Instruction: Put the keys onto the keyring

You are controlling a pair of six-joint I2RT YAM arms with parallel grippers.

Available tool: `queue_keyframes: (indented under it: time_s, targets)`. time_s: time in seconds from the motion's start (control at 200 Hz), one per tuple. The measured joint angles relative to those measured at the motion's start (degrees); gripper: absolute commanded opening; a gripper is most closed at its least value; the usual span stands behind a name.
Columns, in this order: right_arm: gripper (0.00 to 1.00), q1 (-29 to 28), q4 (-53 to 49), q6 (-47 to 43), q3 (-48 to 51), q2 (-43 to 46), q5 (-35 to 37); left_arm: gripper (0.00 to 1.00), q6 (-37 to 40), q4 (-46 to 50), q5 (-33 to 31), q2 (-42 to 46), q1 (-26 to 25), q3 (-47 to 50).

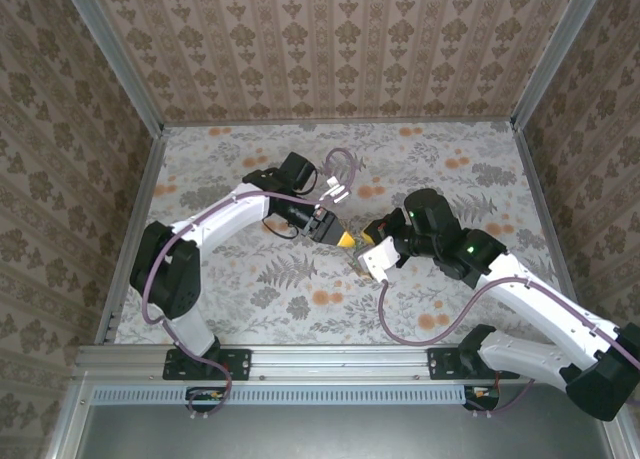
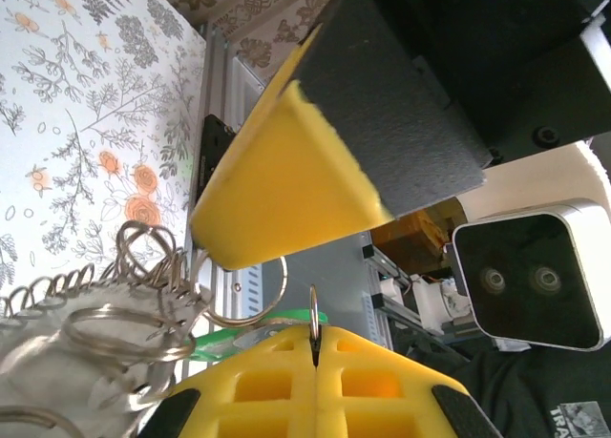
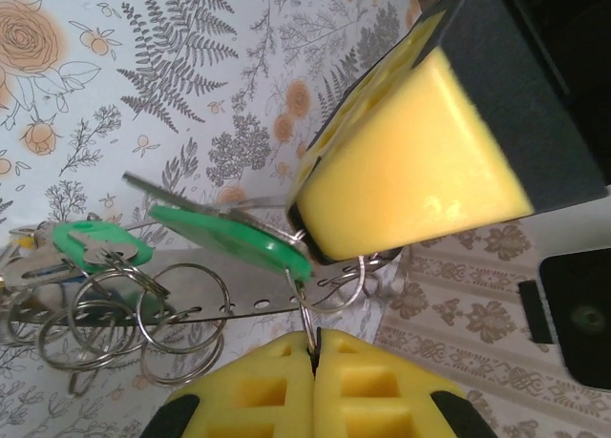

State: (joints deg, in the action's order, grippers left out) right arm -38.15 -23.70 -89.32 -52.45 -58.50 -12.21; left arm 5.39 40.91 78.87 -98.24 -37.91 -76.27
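Yellow and pressed flat together, my right fingers [image 3: 286, 357] pinch the thin wire of the keyring [image 3: 304, 300] at their very tips. From the seam it rises to the head of a green key [image 3: 229, 238]. My left fingers [image 2: 277, 352] are likewise closed on a thin hoop seen edge-on. I judge it to be the same keyring, though I cannot be sure. Both pairs meet above the middle of the counter [image 1: 450, 309], tips nearly touching.

I judge the job to be about midway. The green key looks hooked at the keyring, but I cannot tell whether it is fully threaded. A second green key [image 3: 95, 242] sits off to the side in a bunch of silver rings [image 3: 134, 309], so that one at least is left.

Room is tight between the fingers themselves, and any twist risks knocking one yellow tip against the other. Around them the counter lies open, with the papered walls [image 1: 100, 129] and the near rail [image 1: 330, 361] well apart from the work.
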Motion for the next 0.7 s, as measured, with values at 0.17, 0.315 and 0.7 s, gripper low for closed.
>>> queue_keyframes:
  time_s: [0.17, 0.315, 0.7]
  targets:
    - [0.0, -0.7, 0.4, -1.0, 0.0, 0.9, 0.7, 0.0, 0.2, 1.5, 0.0, -0.7, 0.0, -0.2]
    - [0.0, -1.3, 0.3, -1.2, 0.0, 0.9, 1.3, 0.0, 0.2, 2.4, -0.5, -0.8, 0.0, -0.7]
    - [0.0, -3.0, 0.8, -3.6, 0.4, 1.2, 3.3, 0.0, -1.1, 2.9, -1.1, -0.8, 0.1, -0.8]
